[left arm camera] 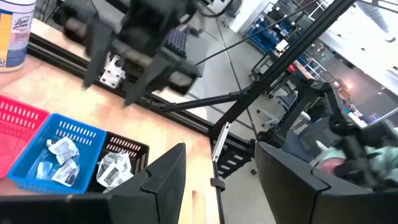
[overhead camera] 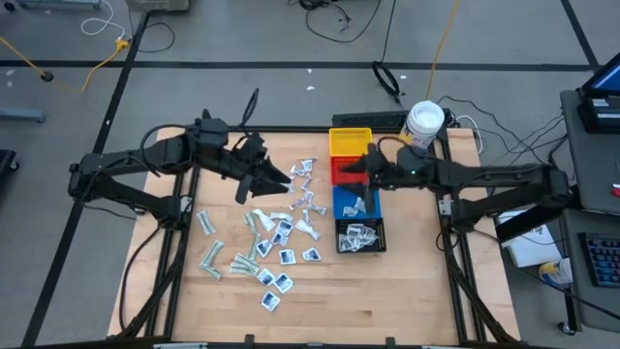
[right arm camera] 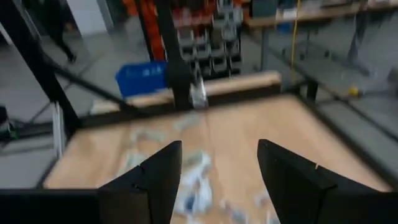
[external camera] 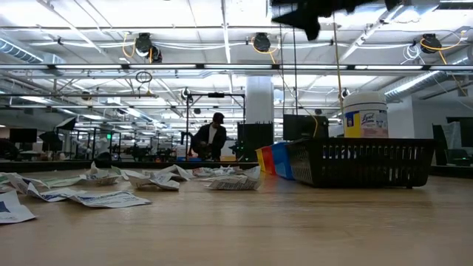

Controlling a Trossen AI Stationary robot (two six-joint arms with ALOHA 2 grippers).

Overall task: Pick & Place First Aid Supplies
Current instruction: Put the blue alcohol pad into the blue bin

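High view: your blue bin [overhead camera: 356, 204] and black bin [overhead camera: 360, 237] held some packets; most packets [overhead camera: 262, 247] lay unsorted on the table [overhead camera: 407, 291]. Left gripper [overhead camera: 281, 181] and right gripper [overhead camera: 347, 171] hovered with fingers apart, empty.

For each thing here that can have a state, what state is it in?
Left gripper: open, empty, above the table.
Right gripper: open, empty, over the bins.
Yellow plastic bin: nothing visible inside.
Blue plastic bin: holds packets.
Black mesh bin: holds packets.
Loose flat packets: scattered on the table.
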